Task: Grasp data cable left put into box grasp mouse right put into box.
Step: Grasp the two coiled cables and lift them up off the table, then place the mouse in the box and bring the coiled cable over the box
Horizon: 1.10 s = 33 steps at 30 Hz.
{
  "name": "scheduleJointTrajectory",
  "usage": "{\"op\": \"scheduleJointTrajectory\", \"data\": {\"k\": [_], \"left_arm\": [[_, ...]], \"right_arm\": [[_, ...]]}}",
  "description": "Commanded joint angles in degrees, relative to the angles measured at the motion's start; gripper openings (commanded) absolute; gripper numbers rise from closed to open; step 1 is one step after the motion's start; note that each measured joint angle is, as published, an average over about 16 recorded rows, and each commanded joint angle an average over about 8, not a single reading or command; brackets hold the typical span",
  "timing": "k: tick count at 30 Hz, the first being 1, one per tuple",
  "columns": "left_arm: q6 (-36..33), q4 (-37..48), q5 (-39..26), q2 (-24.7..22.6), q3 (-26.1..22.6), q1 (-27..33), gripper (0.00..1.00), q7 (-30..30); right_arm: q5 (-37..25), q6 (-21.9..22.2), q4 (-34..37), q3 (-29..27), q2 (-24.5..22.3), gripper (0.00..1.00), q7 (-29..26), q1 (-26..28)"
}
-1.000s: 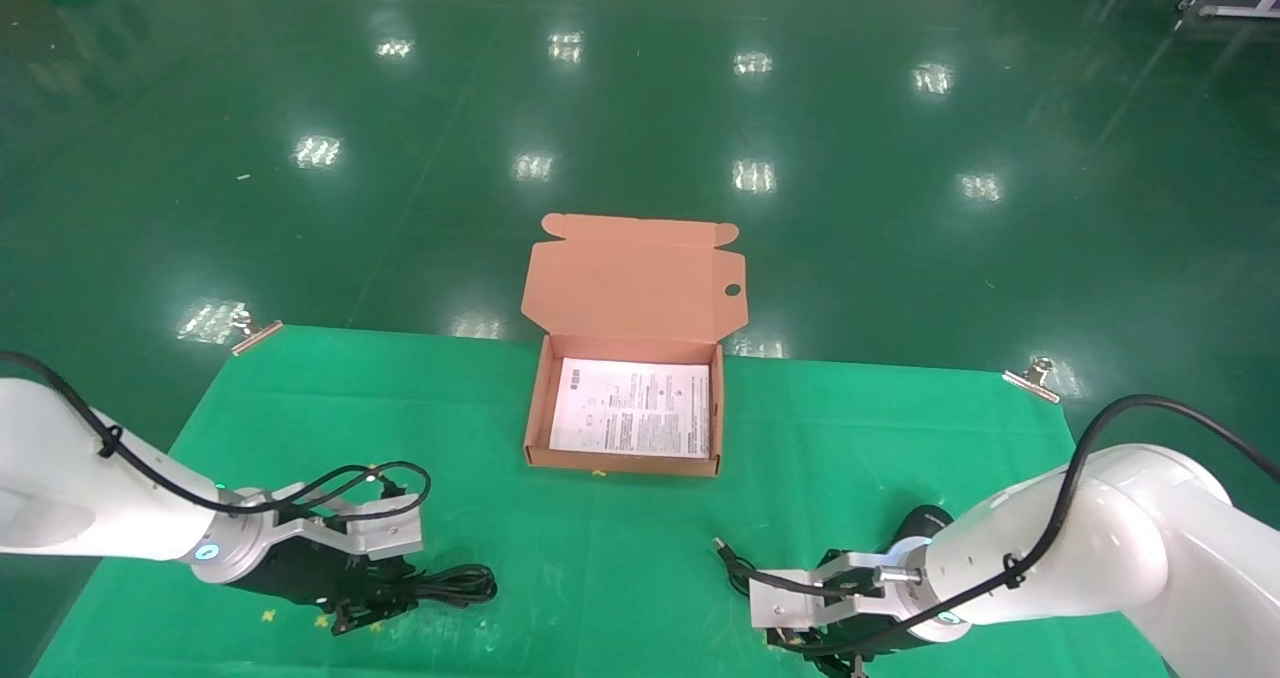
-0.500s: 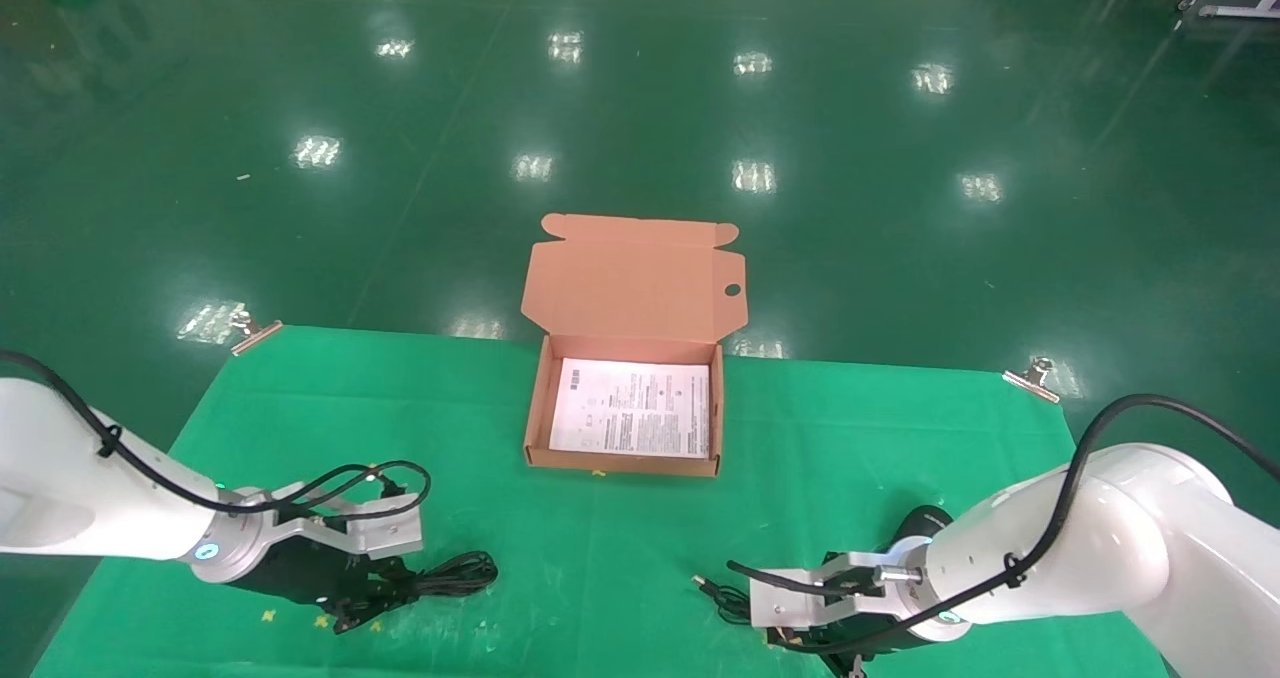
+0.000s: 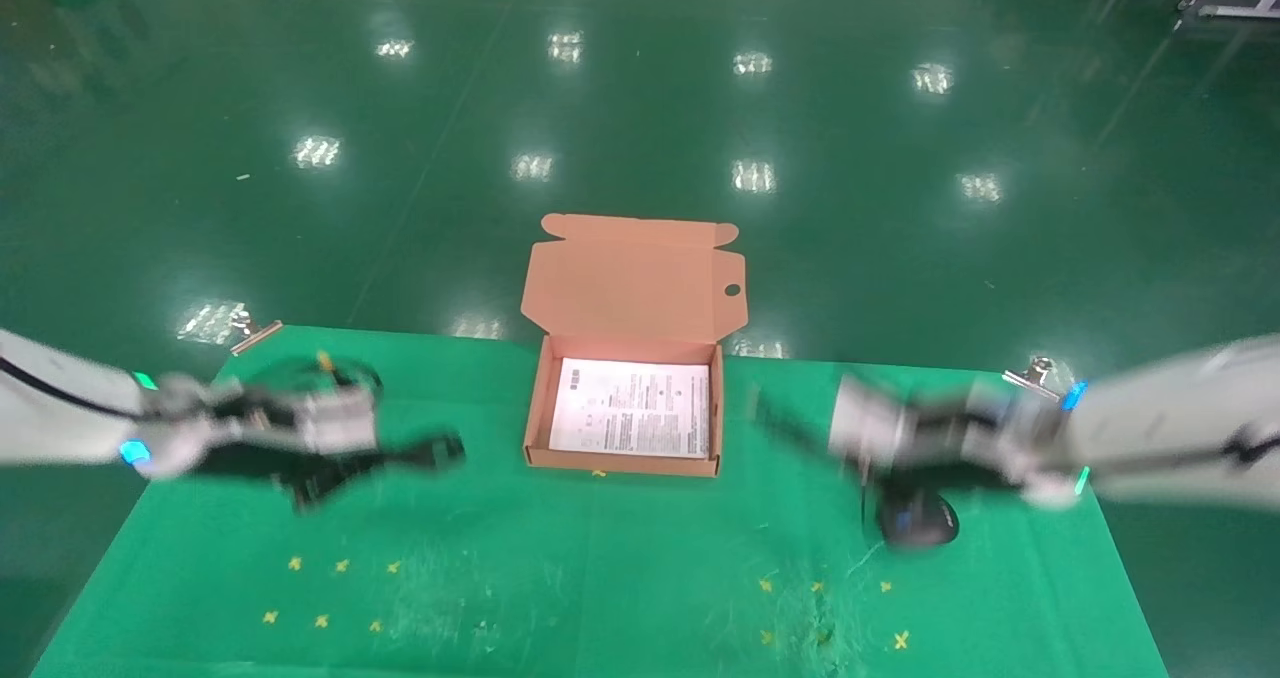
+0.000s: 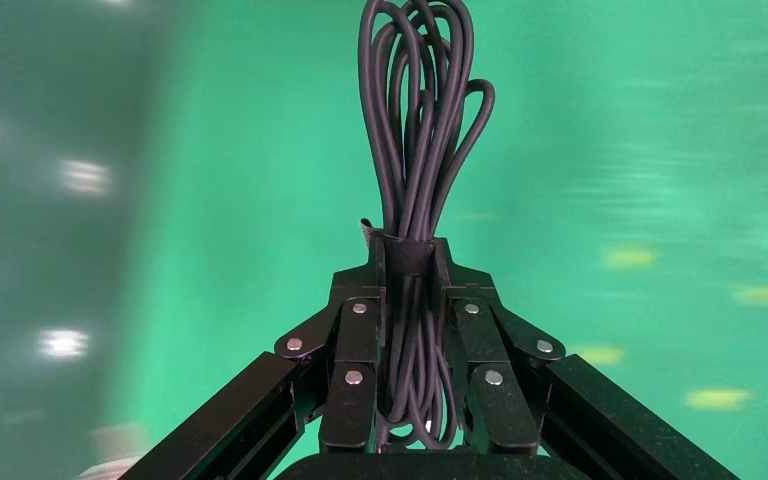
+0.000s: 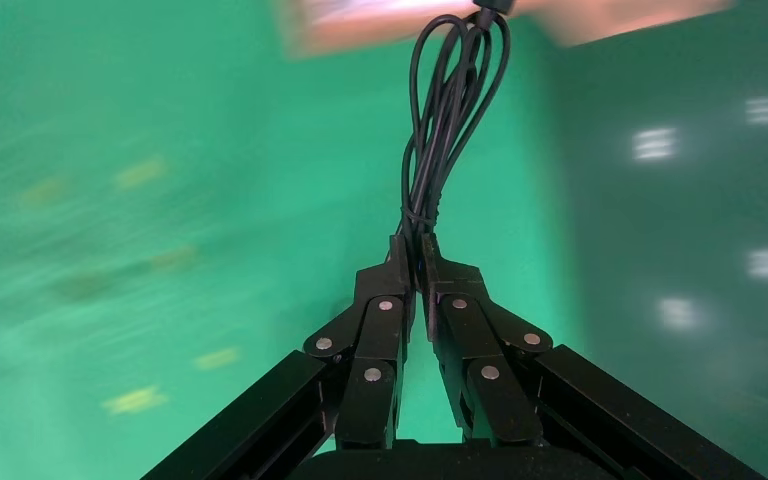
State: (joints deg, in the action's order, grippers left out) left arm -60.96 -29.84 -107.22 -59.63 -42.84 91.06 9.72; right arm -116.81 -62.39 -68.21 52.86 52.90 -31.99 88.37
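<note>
**Both grippers loaded and raised above the cloth; box holds only the leaflet**

Left gripper [image 4: 407, 275]: jaws closed tight on the data cable [image 4: 420, 120], pinching the bundle at its wrap band. The cable's loops project forward beyond the fingertips as one long narrow bunch. In the head view this gripper [image 3: 335, 458] sits over the left part of the green cloth [image 3: 600, 568], with the data cable [image 3: 425, 451] pointing toward the box [image 3: 535, 398] and stopping short of its left wall.

Right gripper [image 5: 420, 262]: jaws closed on the mouse cord [image 5: 447, 110], held as a thin bunch of loops that extends forward past the fingertips. In the head view the gripper [image 3: 850, 428] is over the right part of the cloth, to the right of the box. The mouse [image 3: 915, 523] appears below the gripper, dark and oval with a blue spot on top. Whether it hangs clear of the cloth or rests on it cannot be determined.

Box: open, lid [image 3: 635, 278] standing up at the far side, placed at the middle of the far edge of the cloth. A white leaflet [image 3: 632, 408] lies flat on its floor. Neither the cable nor the mouse is inside.

Small yellow cross marks [image 3: 320, 620] are visible on the cloth near both front corners.
</note>
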Motion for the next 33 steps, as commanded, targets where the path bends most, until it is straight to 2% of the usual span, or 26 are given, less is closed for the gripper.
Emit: {"op": "scheduleJointTrajectory", "data": {"k": [1, 5, 9, 19, 25, 33], "left_arm": [[1.77, -3.32, 0.19, 1.89, 0.7, 0.81, 0.0, 0.58], [4.92, -10.55, -0.23, 3.23, 1.46, 1.13, 0.0, 0.72], [8.47, -15.7, -0.73, 3.0, 2.23, 1.1, 0.0, -0.33], [16.82, -20.16, -1.76, -0.31, 3.9, 2.13, 0.0, -1.76], [18.55, -21.31, -2.05, -0.56, 4.28, 2.44, 0.0, -1.73], [18.22, -20.79, -3.11, 0.67, 4.1, 2.23, 0.0, -2.81]], "right_arm": [[-0.66, 1.08, -1.87, -1.65, -1.84, 0.0, -2.13, 1.87], [-2.56, 4.61, -3.06, -3.72, -0.69, 0.0, -3.78, 5.41], [-2.09, 9.02, -2.0, -5.55, 2.7, 0.0, -3.29, 8.42], [2.43, 19.27, 9.6, -7.29, 13.81, 0.0, 6.73, 14.5], [4.73, 21.26, 15.55, -7.48, 17.12, 0.0, 11.79, 16.6], [4.75, 20.73, 17.12, -6.55, 18.54, 0.0, 12.38, 15.34]]}}
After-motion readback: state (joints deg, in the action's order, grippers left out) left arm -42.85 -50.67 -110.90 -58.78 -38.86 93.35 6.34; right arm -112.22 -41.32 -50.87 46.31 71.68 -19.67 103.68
